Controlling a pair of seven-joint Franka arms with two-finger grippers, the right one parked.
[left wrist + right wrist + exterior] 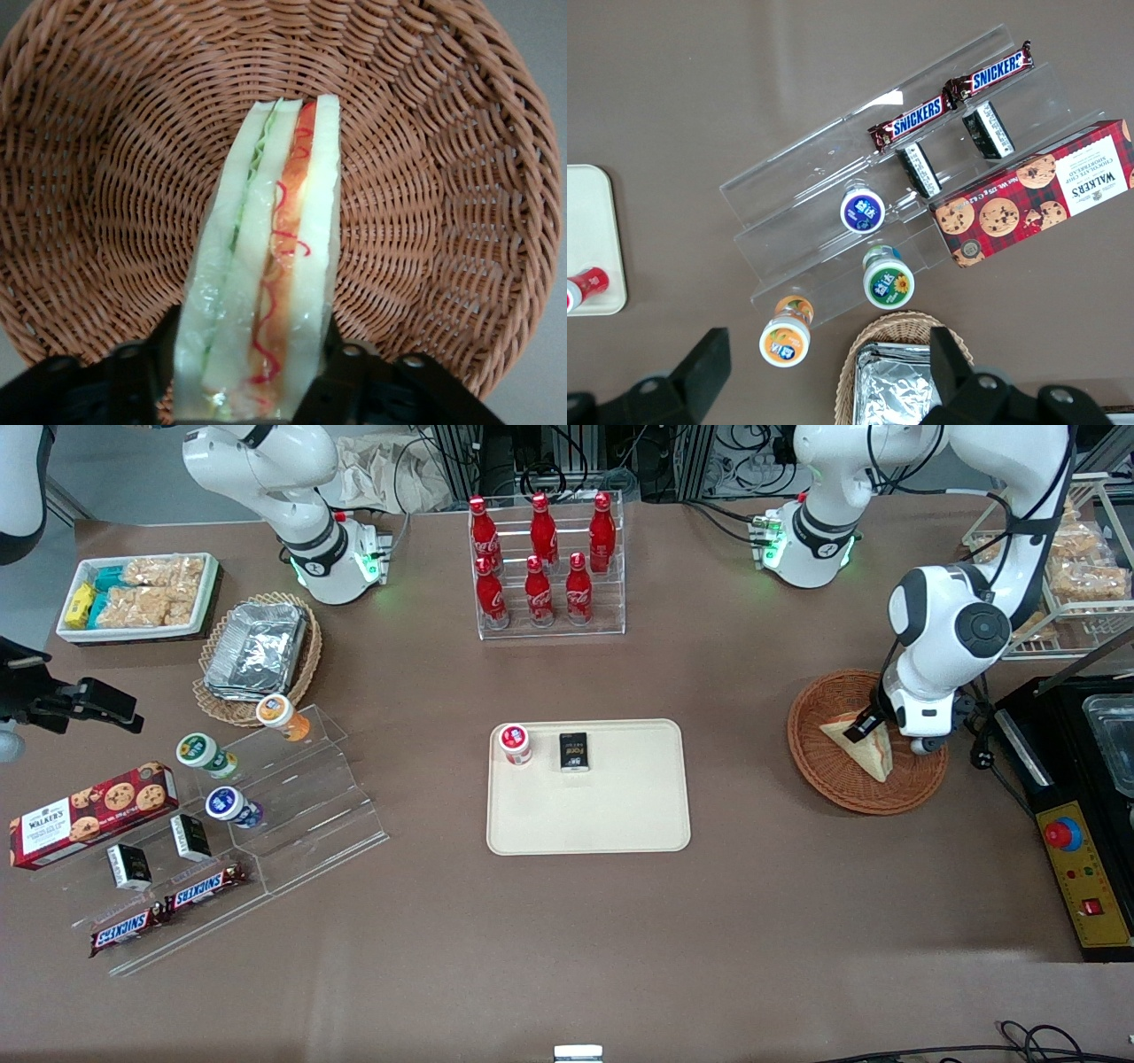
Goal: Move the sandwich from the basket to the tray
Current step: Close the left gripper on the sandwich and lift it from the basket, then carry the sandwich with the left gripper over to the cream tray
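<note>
The sandwich (866, 753) lies in the round reddish-brown basket (811, 766) toward the working arm's end of the table. In the left wrist view the sandwich (266, 266) stands on edge, white bread with red-orange and green filling, on the basket weave (425, 177). My left gripper (864, 729) is down in the basket, and in its own view the gripper (248, 354) has one black finger against each bread face, shut on the sandwich. The cream tray (620, 815) lies mid-table, well apart from the basket; its corner also shows in the right wrist view (589, 239).
On the tray stand a red-lidded cup (515, 744) and a black packet (574, 751). A rack of red bottles (545, 567) stands farther from the camera than the tray. A black machine (1090, 779) sits beside the basket. An acrylic snack stand (292, 815) lies toward the parked arm's end.
</note>
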